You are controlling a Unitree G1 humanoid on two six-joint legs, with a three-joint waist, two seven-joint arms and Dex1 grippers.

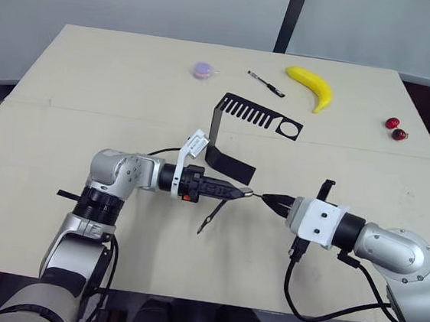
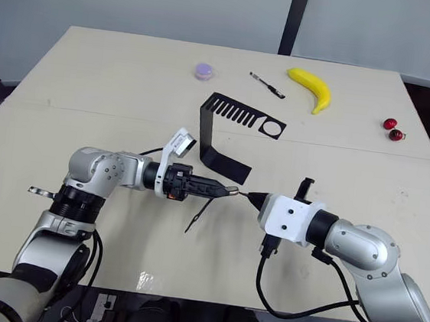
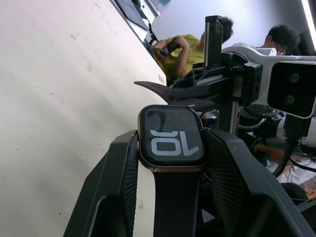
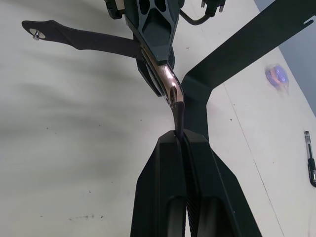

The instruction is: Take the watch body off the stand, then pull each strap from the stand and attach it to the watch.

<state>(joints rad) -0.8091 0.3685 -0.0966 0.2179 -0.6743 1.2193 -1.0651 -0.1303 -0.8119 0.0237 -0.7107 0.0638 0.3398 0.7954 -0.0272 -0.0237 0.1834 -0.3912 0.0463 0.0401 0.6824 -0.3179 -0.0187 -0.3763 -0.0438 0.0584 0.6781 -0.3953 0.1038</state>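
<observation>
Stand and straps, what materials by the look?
The stand: likely thin sheet metal, matte black, going by crisp bends and cut comb slots. The straps: probably silicone or rubber, matte dark purple, one bending limp from the watch body.

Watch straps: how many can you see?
2. One strap hangs from the watch in the left gripper; the other strap is pinched in the right gripper, meeting the watch.

Bright, even overhead light; soft shadows, sharp focus.
</observation>
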